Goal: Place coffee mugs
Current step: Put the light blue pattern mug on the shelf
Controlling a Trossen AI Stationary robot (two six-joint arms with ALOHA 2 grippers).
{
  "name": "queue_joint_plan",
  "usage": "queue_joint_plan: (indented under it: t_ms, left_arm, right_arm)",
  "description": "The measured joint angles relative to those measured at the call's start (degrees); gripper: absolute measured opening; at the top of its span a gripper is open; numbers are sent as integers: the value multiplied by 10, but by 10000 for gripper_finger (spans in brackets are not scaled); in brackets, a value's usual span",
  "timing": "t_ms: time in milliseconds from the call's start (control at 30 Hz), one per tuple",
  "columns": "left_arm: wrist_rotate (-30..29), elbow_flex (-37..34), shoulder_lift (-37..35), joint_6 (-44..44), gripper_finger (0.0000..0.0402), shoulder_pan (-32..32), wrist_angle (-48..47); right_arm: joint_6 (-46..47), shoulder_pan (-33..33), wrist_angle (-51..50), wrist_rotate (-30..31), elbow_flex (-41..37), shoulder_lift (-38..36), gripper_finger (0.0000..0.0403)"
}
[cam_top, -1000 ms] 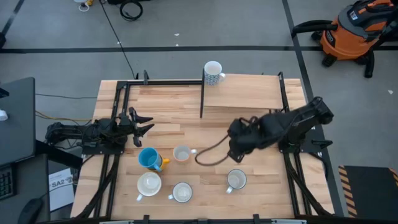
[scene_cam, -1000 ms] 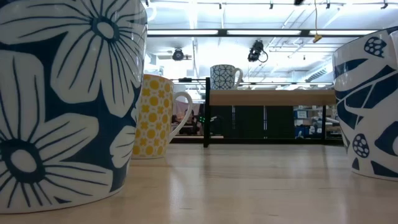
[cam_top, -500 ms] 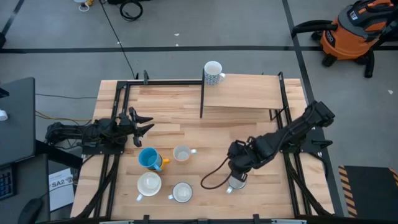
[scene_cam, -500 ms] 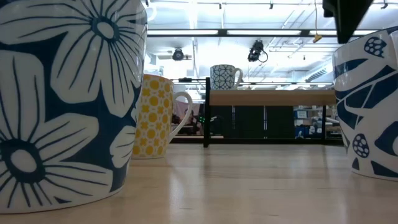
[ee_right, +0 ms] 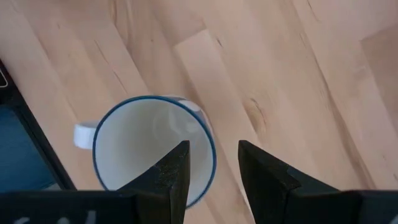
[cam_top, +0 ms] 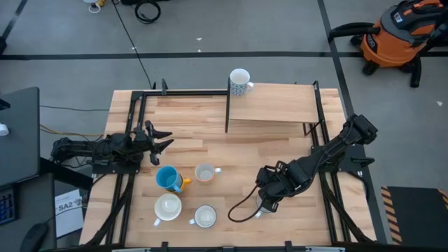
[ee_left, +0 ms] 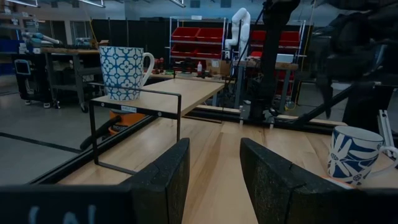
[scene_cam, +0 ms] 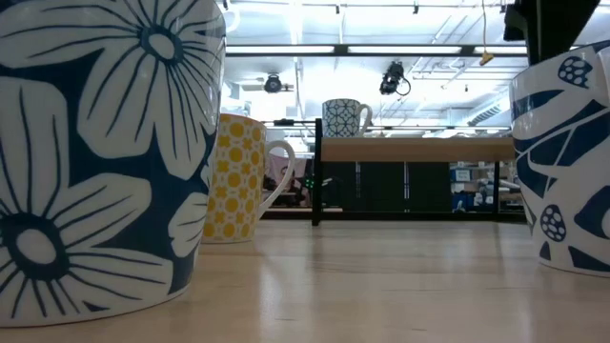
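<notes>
Over the desk's [cam_top: 280, 150] near right part, our right gripper [ee_right: 211, 171] hangs above the blue-rimmed mug [ee_right: 152, 149], fingers spread, one inside the rim and one outside; nothing is gripped yet. We judge that a descent off-line could knock the rim and tip the mug; its handle faces toward us and to the left. Our left gripper [cam_top: 155, 136] waits at the desk's left edge, fingers spread and empty. Nearby stand the bright blue mug [cam_top: 166, 178] and three white mugs; a patterned mug [cam_top: 240, 82] sits on the raised shelf [cam_top: 287, 103].
</notes>
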Motion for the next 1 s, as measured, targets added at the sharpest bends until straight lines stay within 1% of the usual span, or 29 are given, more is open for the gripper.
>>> queue_joint_plan:
  t_ms: [200,400,1000]
  left_arm:
    - [0,0,0,0,149,0,0]
    - [0,0,0,0,149,0,0]
    - [0,0,0,0,149,0,0]
  right_arm:
    - [0,0,11,-1,-30,0,142]
    - [0,0,37,-34,-50,0,142]
    - [0,0,45,-38,-52,2,140]
